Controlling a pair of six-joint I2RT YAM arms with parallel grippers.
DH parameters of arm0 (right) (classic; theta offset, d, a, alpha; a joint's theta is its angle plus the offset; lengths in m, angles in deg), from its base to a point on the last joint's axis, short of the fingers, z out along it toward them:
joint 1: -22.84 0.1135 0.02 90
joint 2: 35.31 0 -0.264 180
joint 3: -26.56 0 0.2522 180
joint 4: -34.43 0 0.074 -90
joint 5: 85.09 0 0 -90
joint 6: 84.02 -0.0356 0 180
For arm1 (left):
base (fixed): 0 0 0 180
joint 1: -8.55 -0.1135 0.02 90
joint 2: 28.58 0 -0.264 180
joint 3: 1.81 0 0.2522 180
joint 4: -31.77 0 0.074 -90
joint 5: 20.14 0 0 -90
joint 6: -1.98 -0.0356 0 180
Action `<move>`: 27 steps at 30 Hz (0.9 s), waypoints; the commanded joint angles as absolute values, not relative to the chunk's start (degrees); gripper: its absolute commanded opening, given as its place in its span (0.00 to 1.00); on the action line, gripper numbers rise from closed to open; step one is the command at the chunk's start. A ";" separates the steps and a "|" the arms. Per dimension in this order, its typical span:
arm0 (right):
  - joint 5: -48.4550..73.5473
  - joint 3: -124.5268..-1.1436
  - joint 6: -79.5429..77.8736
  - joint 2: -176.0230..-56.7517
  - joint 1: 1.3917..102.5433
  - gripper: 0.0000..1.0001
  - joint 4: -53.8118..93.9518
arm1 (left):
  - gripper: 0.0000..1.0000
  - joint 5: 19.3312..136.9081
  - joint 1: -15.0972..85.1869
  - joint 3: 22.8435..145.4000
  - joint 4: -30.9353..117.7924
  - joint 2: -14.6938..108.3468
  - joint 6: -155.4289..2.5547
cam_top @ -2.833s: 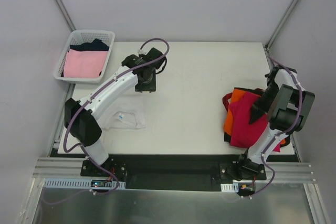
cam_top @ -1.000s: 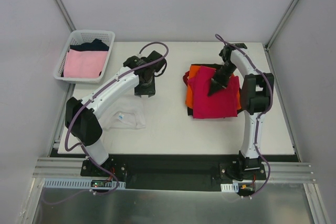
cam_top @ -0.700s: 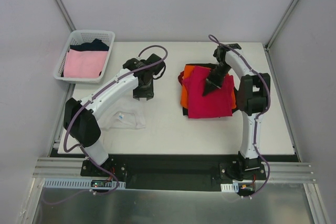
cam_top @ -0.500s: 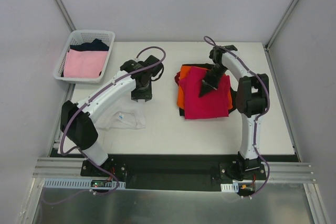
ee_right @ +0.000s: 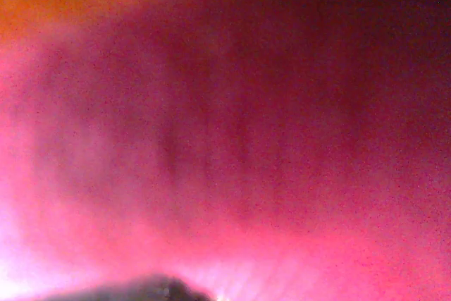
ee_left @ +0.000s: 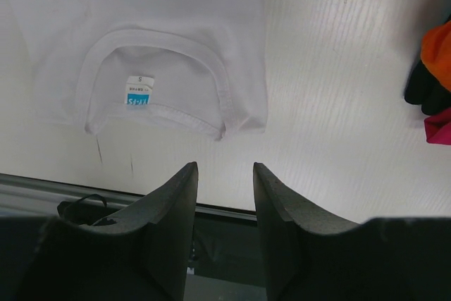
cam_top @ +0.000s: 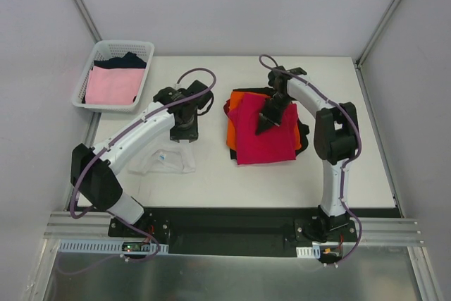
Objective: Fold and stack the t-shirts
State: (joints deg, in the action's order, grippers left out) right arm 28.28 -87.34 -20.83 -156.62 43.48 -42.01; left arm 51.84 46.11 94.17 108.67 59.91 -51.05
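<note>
Two pincers: R pincer [cam_top: 267, 123], closed, is pressing limp magenta t-shirt [cam_top: 264, 144]; L pincer [ee_left: 224, 171] is hovering part-open, empty, over white t-shirt [ee_left: 176, 5]; you'd pinch its collar.

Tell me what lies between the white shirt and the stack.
Only bare table separates the white shirt from the stack; the left wrist view shows it best.

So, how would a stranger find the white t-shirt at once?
Look at the table's near left corner, beneath the left arm. The white t-shirt lies flat there, alone, collar label showing; the other shirts are coloured, in the mid-table stack or the basket.
</note>
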 commanded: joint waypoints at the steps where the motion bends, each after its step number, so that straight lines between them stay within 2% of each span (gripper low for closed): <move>1: 25.30 -82.48 -22.41 -162.84 47.80 0.01 -38.05 | 0.38 51.23 46.78 92.47 109.87 56.41 -51.19; 4: 23.90 -83.35 -21.97 -161.79 47.54 0.01 -38.31 | 0.38 50.61 46.78 92.11 109.96 55.71 -51.02; 5: 23.11 -83.44 -21.80 -161.09 47.45 0.05 -38.40 | 0.38 49.91 46.78 92.11 109.87 55.45 -50.93; 6: 22.32 -83.62 -21.53 -160.12 47.36 0.23 -38.40 | 0.39 49.47 46.86 92.28 110.04 55.44 -50.93; 8: 20.55 -84.41 -20.57 -156.87 47.01 0.43 -38.40 | 0.41 48.60 46.78 93.77 110.31 55.53 -51.28; 9: 20.11 -84.58 -20.21 -155.90 47.01 0.61 -38.31 | 0.48 48.15 46.78 94.56 110.83 55.62 -51.10; 10: 19.24 -85.11 -19.52 -153.54 46.84 0.69 -38.57 | 0.55 47.80 46.86 96.57 111.71 55.88 -50.93; 11: 18.71 -85.11 -19.07 -152.21 46.83 0.75 -38.57 | 0.92 47.54 46.78 97.64 112.06 56.14 -50.93; 12: 18.09 -85.37 -18.72 -151.07 46.83 0.84 -38.49 | 0.99 47.45 46.78 98.86 112.41 56.49 -50.93; 14: 16.95 -85.81 -17.41 -147.13 46.66 0.93 -38.40 | 0.99 47.36 46.78 102.55 113.91 57.72 -50.75; 16: 18.34 -85.90 -16.35 -144.48 46.75 0.99 -36.65 | 0.99 46.31 46.78 105.54 114.79 58.69 -50.66; 20: 28.00 -84.07 -13.71 -142.71 48.15 1.00 -32.60 | 0.99 43.23 45.29 103.63 114.01 55.98 -47.78; 23: 29.69 -82.66 -11.16 -143.41 52.36 0.97 -30.40 | 0.99 47.08 41.96 95.12 109.27 49.31 -46.71; 27: 30.04 -79.85 -9.58 -142.45 57.46 0.94 -28.21 | 0.99 53.85 27.93 82.29 102.33 38.41 -44.16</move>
